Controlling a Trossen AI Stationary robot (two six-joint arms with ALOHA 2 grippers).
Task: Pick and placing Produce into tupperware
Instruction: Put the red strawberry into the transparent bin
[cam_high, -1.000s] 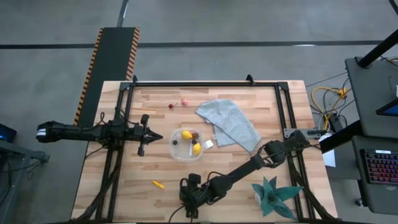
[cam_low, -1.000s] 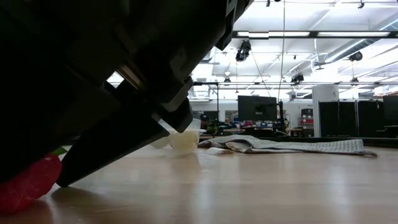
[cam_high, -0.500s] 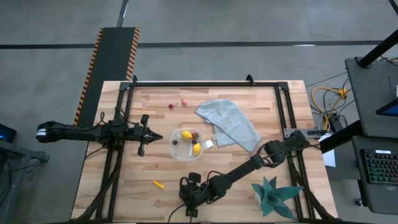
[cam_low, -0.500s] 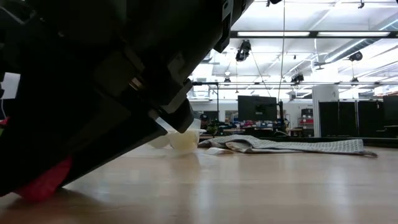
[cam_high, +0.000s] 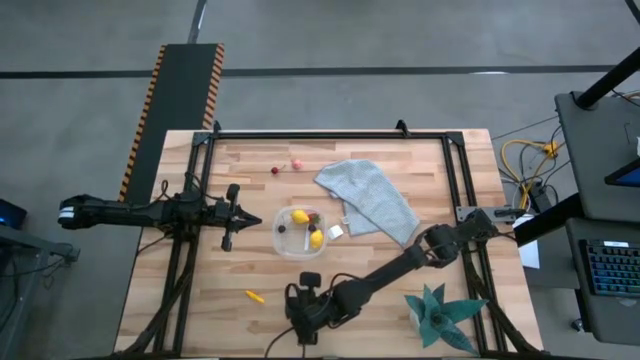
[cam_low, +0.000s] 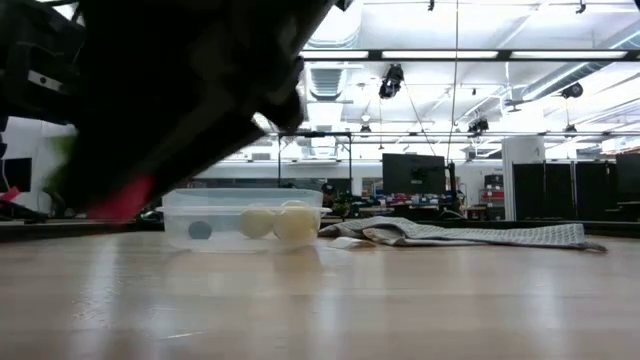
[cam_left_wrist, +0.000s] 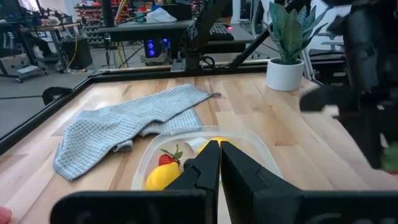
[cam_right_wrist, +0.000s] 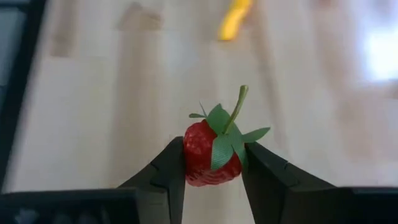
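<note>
My right gripper (cam_high: 303, 322) is near the table's front edge, shut on a red toy strawberry (cam_right_wrist: 202, 155) with green leaves; the strawberry also shows in the low view (cam_low: 120, 200). The clear tupperware (cam_high: 300, 232) stands at mid-table and holds yellow lemons (cam_high: 300, 217), a red berry and a dark round piece. An orange piece (cam_high: 255, 296) lies on the wood to the left of my right gripper. Two red berries (cam_high: 286, 167) lie at the far side. My left gripper (cam_high: 240, 218) is shut and empty, just left of the tupperware. My right gripper pinches the strawberry's two sides (cam_right_wrist: 191, 163) between its two fingers (cam_right_wrist: 264, 180). The leafy stem end (cam_right_wrist: 227, 134) sticks out past the fingertips. The low view shows the strawberry lifted clear of the table, below the slanting gripper.
A grey-blue cloth (cam_high: 368, 200) lies right of the tupperware with a small white tag (cam_high: 334, 231) beside it. A teal spiky plant (cam_high: 437, 314) stands at the near right corner. The black frame rail (cam_high: 330, 135) runs around the table.
My right gripper has gone up from the table with the strawberry. A second ago the berry was down on the wood; now it hangs clear above it. The tupperware behind it now shows in the low view.
</note>
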